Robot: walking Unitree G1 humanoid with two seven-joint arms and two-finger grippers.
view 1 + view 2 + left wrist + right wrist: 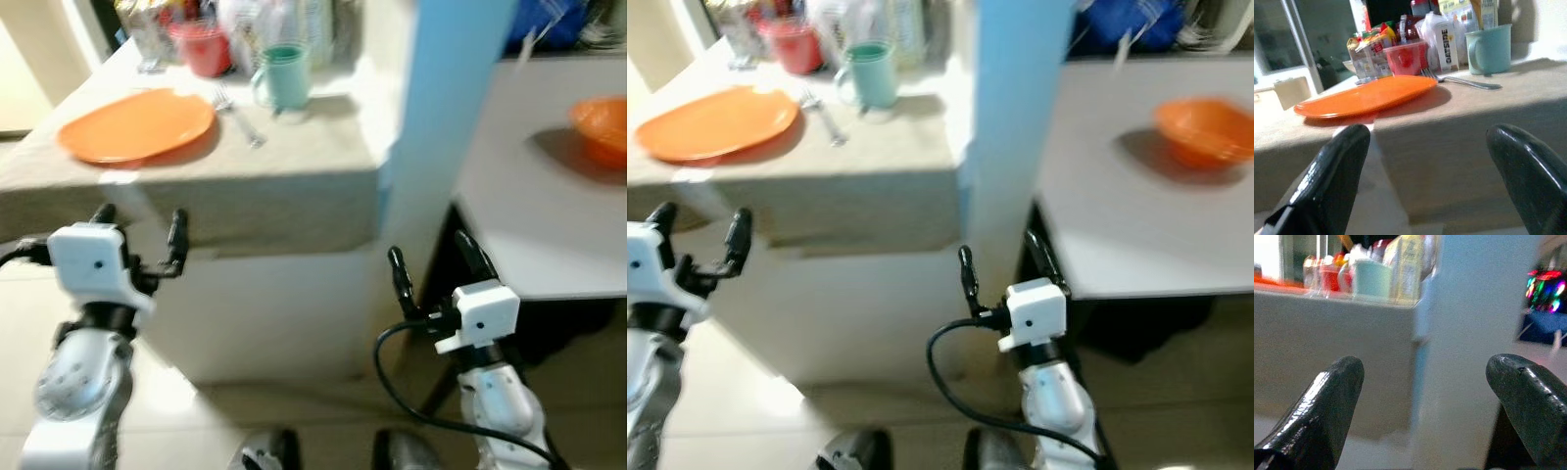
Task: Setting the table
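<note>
An orange plate (137, 124) lies on the beige counter (294, 166) at the left. Beside it lie a metal fork (238, 116) and a teal mug (284, 75), with a red tub (202, 47) behind. An orange bowl (602, 127) sits on the grey table (549, 215) at the right. My left gripper (139, 235) is open, below the counter's front edge near the plate. Also open, my right gripper (436, 262) hangs low in front of the light blue pillar (446, 88), holding nothing.
Packages, cartons and bottles (1400, 34) crowd the back of the counter. The blue pillar stands between counter and table. A blue bag (1127, 24) lies at the far end of the grey table. My feet (333, 452) stand on a beige tiled floor.
</note>
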